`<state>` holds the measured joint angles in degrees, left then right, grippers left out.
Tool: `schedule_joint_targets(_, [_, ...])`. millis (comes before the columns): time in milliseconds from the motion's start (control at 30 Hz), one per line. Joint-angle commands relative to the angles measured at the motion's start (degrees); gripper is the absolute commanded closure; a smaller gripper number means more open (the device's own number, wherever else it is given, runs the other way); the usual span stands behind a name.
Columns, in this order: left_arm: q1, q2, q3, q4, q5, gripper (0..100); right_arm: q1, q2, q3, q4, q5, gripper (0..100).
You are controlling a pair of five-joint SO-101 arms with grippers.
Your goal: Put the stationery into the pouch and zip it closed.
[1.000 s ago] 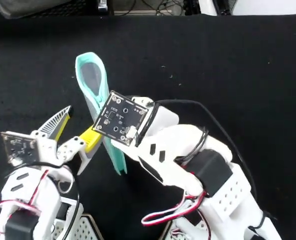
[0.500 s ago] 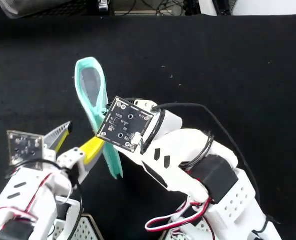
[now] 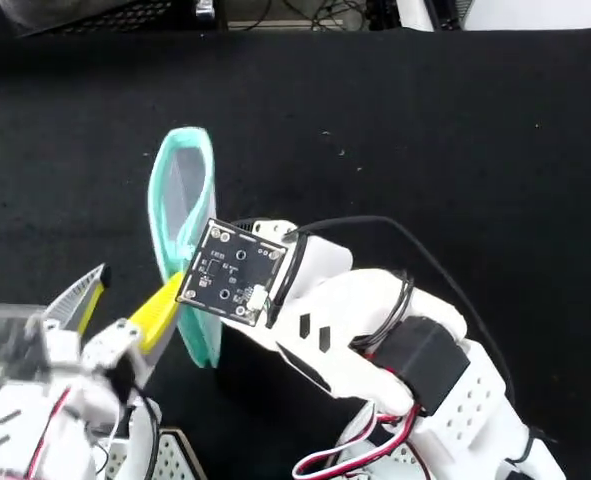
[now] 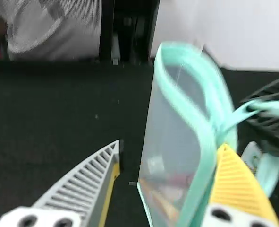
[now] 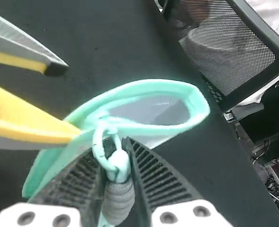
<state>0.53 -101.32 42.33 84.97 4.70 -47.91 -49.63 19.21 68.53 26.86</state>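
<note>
Swung leftward, pouch [image 3: 180, 195] hangs from right pincer [image 5: 114, 140] clamping its zipper pull [image 5: 114, 161].

Pouch [image 3: 180, 190]: mint-green trim, clear sides. Hangs in the air above the black table [image 3: 425, 130], mouth open in a loop at the far end. Stationery [image 4: 160, 191] inside, low down: blurred reddish and yellow shapes. Zip pull [image 5: 113, 158]: mint cord, partway along the zip.

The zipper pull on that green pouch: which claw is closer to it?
Right. The right gripper is shut on the zipper pull itself. The left gripper is open alongside, its yellow finger against the pouch edge close to the pull.
</note>
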Motion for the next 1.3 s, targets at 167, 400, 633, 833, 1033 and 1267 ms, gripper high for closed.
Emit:
schedule_joint_targets(167, [12.97, -2.55, -0.22, 0.35, -0.18, 68, -0.35, -1.27, -1.01, -2.02, 0.0, 98.6])
schedule_joint_targets(400, [16.22, -2.55, 7.52, -5.19, -0.18, 69, -0.26, -1.27, -1.01, -1.76, 0.0, 98.6])
schedule_joint_targets(633, [16.04, -2.46, 10.15, -9.23, -0.7, 69, -0.35, -1.36, -1.01, -1.32, 0.0, 98.6])
schedule_joint_targets(833, [11.47, -2.81, 13.76, -11.43, -0.7, 71, -0.18, -1.54, -1.01, 0.97, 0.0, 98.6])
schedule_joint_targets(1033, [12.26, -2.73, 13.14, -12.13, -5.19, 93, -0.44, -1.45, -0.92, 0.62, -1.32, 98.6])
schedule_joint_targets(1267, [15.52, -2.55, 9.54, -11.87, -12.57, 97, -0.44, -1.89, 1.01, 0.97, -3.16, 98.6])
